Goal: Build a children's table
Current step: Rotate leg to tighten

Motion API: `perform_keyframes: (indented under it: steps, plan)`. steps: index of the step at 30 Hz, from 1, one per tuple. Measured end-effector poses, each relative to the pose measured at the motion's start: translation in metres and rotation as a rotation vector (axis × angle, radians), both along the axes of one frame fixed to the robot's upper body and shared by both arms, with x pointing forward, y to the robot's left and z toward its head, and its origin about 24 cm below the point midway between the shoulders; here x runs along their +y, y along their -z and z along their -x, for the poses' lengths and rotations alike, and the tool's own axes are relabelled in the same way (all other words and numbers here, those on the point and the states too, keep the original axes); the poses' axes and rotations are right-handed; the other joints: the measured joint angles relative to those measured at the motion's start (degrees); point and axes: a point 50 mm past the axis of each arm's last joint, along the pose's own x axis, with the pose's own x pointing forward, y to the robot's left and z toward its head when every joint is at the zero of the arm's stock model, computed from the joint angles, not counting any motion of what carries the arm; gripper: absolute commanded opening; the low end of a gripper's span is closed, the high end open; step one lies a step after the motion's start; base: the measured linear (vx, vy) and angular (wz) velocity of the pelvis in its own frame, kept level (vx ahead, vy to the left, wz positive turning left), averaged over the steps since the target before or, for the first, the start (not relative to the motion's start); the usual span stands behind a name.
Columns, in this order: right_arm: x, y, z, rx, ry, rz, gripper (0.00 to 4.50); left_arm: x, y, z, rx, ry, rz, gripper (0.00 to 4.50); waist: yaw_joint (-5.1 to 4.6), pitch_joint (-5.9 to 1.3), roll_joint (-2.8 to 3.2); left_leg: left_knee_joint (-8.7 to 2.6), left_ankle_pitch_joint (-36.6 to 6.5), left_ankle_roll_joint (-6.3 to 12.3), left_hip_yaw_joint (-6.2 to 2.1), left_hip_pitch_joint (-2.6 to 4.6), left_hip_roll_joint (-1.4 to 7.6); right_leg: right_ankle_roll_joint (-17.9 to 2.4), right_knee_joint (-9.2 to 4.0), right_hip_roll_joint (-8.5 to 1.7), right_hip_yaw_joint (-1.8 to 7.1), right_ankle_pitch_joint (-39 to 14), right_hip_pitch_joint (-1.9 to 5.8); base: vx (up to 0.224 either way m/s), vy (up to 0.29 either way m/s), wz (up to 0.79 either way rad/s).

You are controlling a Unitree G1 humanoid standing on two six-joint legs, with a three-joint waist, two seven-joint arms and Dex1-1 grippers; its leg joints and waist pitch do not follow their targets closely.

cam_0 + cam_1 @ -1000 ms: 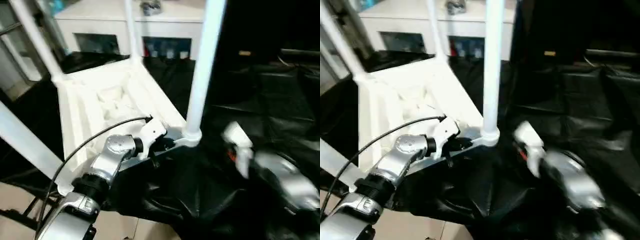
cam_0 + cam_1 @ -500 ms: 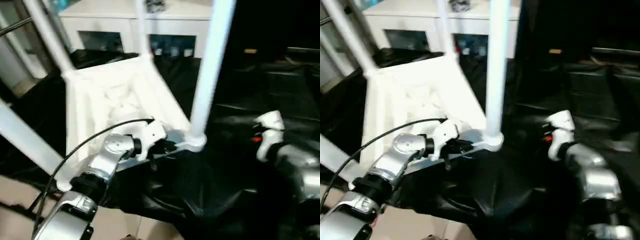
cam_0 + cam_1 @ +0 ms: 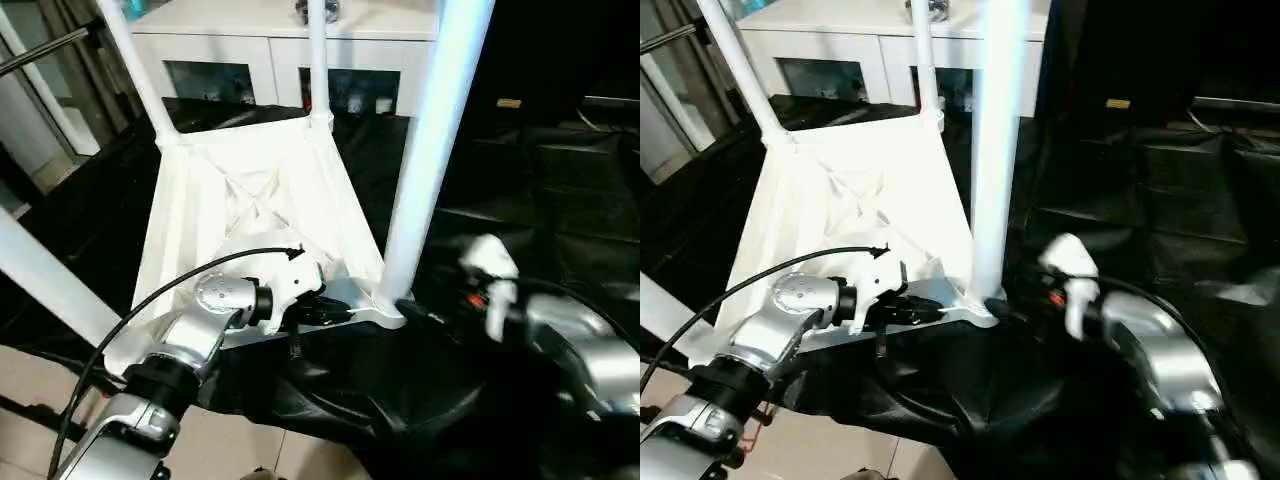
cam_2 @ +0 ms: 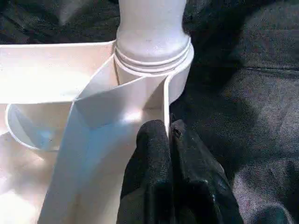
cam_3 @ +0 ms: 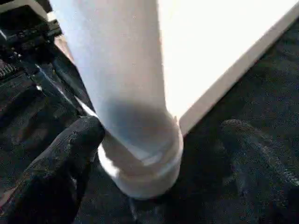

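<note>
Black-draped tabletop (image 3: 520, 180) fills lower frame. R claw (image 5: 159, 154) just swung in from lower right & spread wide, now straddling near leg (image 3: 425, 150) at its socket, mid-frame; prob. ready to seat it. L claw (image 4: 169, 133) pinched shut on kids' table (image 3: 250, 190) rim just beside; table upside-down, running to upper left.

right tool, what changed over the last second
The right tool came in from the right toward the near white tube leg and now straddles its base, fingers wide, not gripping. The left tool stayed shut on the white plastic tabletop rim by that corner socket.
</note>
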Motion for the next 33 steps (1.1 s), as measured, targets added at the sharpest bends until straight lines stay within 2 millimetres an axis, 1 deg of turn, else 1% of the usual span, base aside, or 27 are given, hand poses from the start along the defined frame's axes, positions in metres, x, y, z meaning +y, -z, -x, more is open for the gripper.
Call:
perform_keyframes:
  steps: [4, 6, 9, 11, 14, 15, 18, 21, 27, 29, 31, 32, 33]
  plan:
    - [0.011, 0.005, -0.002, 0.008, -0.047, 0.011, 3.99, 0.001, -0.001, 0.001, 0.000, 0.006, 0.000, 0.00, 0.06, 0.04, -0.13, 0.00, 0.0, 0.02, 0.00, -0.09, 0.00, 0.0, -0.01, 0.00, -0.01, 0.0, -0.06, 0.000, 0.000, 0.00]
    - [0.014, 0.009, -0.002, 0.018, -0.067, 0.022, 3.73, 0.001, -0.001, 0.001, 0.000, 0.006, -0.001, 0.00, 0.04, 0.05, -0.19, 0.05, 0.0, 0.03, 0.00, -0.18, 0.00, 0.0, 0.03, 0.00, 0.00, 0.0, -0.13, 0.000, 0.000, 0.00]
    - [0.017, 0.010, -0.004, 0.023, -0.091, 0.039, 3.62, 0.002, -0.002, 0.002, 0.001, 0.002, -0.004, 0.00, -0.02, 0.10, -0.38, 0.20, 0.0, 0.03, -0.01, -0.30, 0.02, 0.0, 0.19, 0.00, 0.00, 0.0, -0.22, 0.000, 0.000, 0.00]
    - [0.019, 0.009, -0.006, 0.018, -0.100, 0.040, 3.30, 0.003, -0.002, 0.002, 0.002, -0.001, -0.007, 0.00, -0.04, 0.07, -0.57, 0.24, 0.0, 0.03, -0.03, -0.30, 0.03, 0.0, 0.22, 0.00, 0.00, 0.0, -0.22, 0.000, 0.000, 0.00]
    - [0.021, 0.011, -0.006, 0.016, -0.111, 0.036, 3.04, 0.004, -0.002, 0.003, 0.000, -0.004, -0.008, 0.00, -0.06, 0.08, -0.72, 0.28, 0.0, 0.04, -0.03, -0.31, 0.03, 0.0, 0.24, 0.00, 0.01, 0.0, -0.22, 0.000, 0.000, 0.00]
    - [0.021, 0.011, -0.006, 0.016, -0.112, 0.035, 3.04, 0.004, -0.002, 0.003, 0.001, -0.006, -0.008, 0.00, -0.08, 0.07, -0.73, 0.29, 0.0, 0.05, -0.02, -0.31, 0.02, 0.0, 0.24, 0.00, 0.01, 0.0, -0.22, 0.000, 0.000, 0.00]
    - [0.021, 0.011, -0.006, 0.020, -0.118, 0.031, 2.78, 0.005, -0.001, 0.004, 0.002, -0.009, -0.010, 0.00, -0.12, 0.05, -0.83, 0.31, 0.0, 0.06, -0.02, -0.31, 0.03, 0.0, 0.28, 0.00, 0.01, 0.0, -0.23, 0.000, 0.000, 0.00]
    - [0.023, 0.011, -0.007, 0.025, -0.126, 0.026, 2.72, 0.007, -0.001, 0.005, 0.001, -0.013, -0.013, 0.00, -0.19, 0.06, -0.98, 0.33, 0.0, 0.06, -0.02, -0.30, 0.05, 0.0, 0.34, 0.00, 0.01, 0.0, -0.23, 0.000, 0.000, 0.00]
    - [0.026, 0.014, -0.009, 0.030, -0.124, 0.016, 2.69, 0.009, -0.001, 0.007, -0.001, -0.036, -0.019, 0.00, -0.49, 0.10, -1.68, 0.34, 0.0, 0.05, 0.07, -0.28, 0.06, 0.0, 0.51, 0.00, 0.10, 0.0, -0.23, 0.000, 0.000, 0.00]
    - [0.030, 0.016, -0.010, 0.029, -0.109, 0.011, 2.69, 0.009, -0.001, 0.007, -0.004, -0.050, -0.019, 0.00, -0.81, 0.10, -2.10, 0.34, 0.0, 0.03, 0.09, -0.23, 0.07, 0.0, 0.64, 0.01, 0.13, 0.0, -0.23, 0.000, 0.000, 0.00]
    - [0.036, 0.019, -0.011, 0.025, -0.073, 0.005, 2.69, 0.011, 0.000, 0.006, -0.012, -0.082, -0.023, 0.00, -1.30, 0.10, -2.48, 0.32, 0.1, -0.08, 0.10, -0.03, 0.06, 0.0, 0.75, 0.02, 0.17, 0.0, -0.17, 0.000, 0.000, 0.00]
    - [0.038, 0.022, -0.013, 0.022, -0.032, 0.004, 2.68, 0.010, 0.001, 0.005, -0.016, -0.112, -0.022, 0.00, -1.60, 0.12, -2.71, 0.33, 0.1, -0.24, 0.10, 0.29, 0.06, 0.0, 0.81, 0.02, 0.19, 0.0, -0.11, 0.000, 0.000, 0.00]
    - [0.042, 0.024, -0.014, 0.020, 0.003, 0.001, 2.68, 0.010, 0.002, 0.003, -0.017, -0.143, -0.018, 0.00, -1.78, 0.13, -2.89, 0.31, 0.0, -0.42, 0.10, 0.41, 0.06, 0.0, 0.83, 0.02, 0.20, 0.0, 0.00, 0.000, 0.000, 0.00]
